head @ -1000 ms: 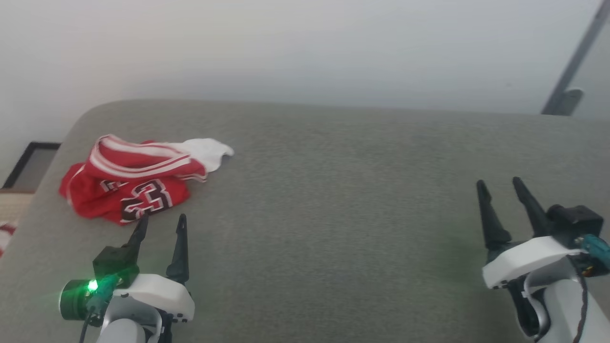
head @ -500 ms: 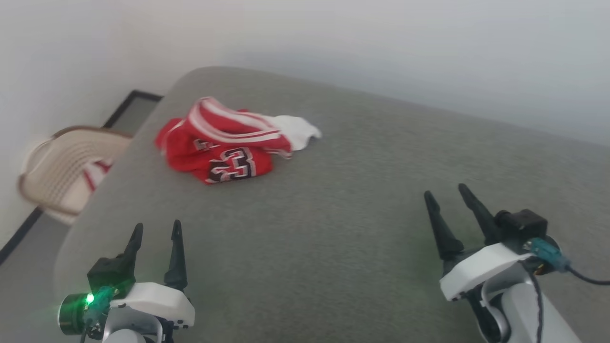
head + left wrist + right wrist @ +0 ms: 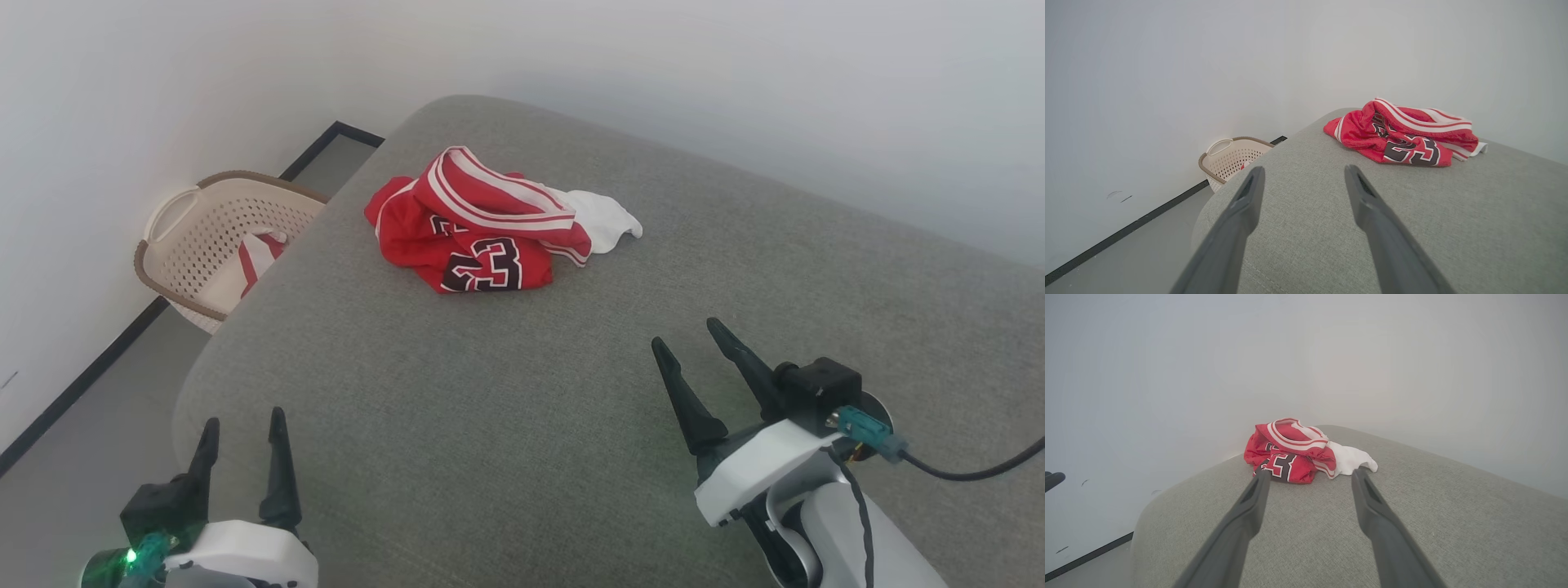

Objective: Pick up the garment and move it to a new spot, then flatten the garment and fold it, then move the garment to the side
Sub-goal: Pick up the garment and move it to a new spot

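The garment (image 3: 482, 233), a red jersey with a black "23", white-striped trim and a white section, lies crumpled near the far left corner of the grey cushioned surface (image 3: 522, 425). It also appears in the left wrist view (image 3: 1404, 136) and the right wrist view (image 3: 1294, 453). My left gripper (image 3: 242, 423) hovers open at the lower left, well short of the jersey. Farther right, my right gripper (image 3: 684, 331) is open too, with nothing between its fingers and a wide stretch of cushion between it and the cloth.
A beige perforated laundry basket (image 3: 208, 237) stands on the floor left of the cushion, against the white wall, with red and white cloth inside. It also shows in the left wrist view as a basket (image 3: 1231, 157). The cushion's rounded left edge drops to grey floor.
The head camera has swung left, so the jersey now sits nearer the picture's centre and the basket has come into view. Both grippers stay open.
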You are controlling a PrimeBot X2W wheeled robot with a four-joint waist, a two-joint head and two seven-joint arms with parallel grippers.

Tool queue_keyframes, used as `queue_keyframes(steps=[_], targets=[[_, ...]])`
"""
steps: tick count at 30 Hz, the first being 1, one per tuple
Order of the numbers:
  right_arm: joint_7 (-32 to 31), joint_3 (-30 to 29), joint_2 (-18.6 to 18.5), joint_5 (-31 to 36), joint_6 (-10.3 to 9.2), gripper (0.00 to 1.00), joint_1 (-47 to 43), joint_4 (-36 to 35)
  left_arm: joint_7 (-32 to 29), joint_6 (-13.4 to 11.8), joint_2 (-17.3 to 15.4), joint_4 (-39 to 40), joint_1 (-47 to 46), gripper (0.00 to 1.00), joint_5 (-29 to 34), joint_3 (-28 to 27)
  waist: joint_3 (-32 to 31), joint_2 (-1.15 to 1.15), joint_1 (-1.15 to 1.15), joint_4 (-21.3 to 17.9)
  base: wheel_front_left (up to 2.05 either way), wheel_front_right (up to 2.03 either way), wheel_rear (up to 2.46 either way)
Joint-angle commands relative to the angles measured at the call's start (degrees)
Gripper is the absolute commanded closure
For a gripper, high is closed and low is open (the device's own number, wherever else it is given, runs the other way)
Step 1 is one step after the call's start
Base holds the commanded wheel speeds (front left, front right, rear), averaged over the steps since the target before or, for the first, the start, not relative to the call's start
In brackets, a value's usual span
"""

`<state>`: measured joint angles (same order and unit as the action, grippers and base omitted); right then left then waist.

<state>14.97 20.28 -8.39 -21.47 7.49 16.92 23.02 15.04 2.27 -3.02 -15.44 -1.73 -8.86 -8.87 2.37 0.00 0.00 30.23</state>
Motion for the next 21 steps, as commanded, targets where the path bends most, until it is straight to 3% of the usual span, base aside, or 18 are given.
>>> queue_keyframes(steps=[1, 7, 12, 16, 21], targets=[[0.3, 0.1, 0.0, -0.3, 0.00, 0.00, 0.4, 0.2, 0.2, 0.1, 0.1, -0.2, 0.1, 0.00, -0.1, 0.2, 0.0, 0.00, 0.00, -0.1, 0.00, 0.00, 0.00], [0.3, -0.4, -0.7, -0.5, 0.00, 0.00, 1.0, -0.3, 0.2, 1.7, 0.2, -1.3, -4.2, 0.00, -0.3, 2.4, 2.5, 0.00, 0.00, -4.4, 0.00, 0.00, 0.00], [0.3, -1.4, -2.5, -0.7, 0.00, 0.00, 2.1, -1.9, 0.2, 3.6, -1.6, -5.0, -14.0, 0.00, 0.5, 4.4, 6.5, 0.00, 0.00, -10.1, 0.00, 0.00, 0.00], [0.3, -1.8, -3.9, -1.3, 0.00, 0.00, 3.0, -3.0, -1.3, 4.6, -5.1, -12.4, -24.9, 0.00, -0.7, 6.1, 9.8, 0.00, 0.00, -14.7, 0.00, 0.00, 0.00], [0.2, -2.8, -5.1, -2.1, 0.01, 0.00, 4.4, -4.5, -8.8, 5.1, -10.6, -23.4, -37.7, 0.00, -4.8, 6.6, 13.6, 0.00, 0.00, -19.3, 0.00, 0.00, 0.00]])
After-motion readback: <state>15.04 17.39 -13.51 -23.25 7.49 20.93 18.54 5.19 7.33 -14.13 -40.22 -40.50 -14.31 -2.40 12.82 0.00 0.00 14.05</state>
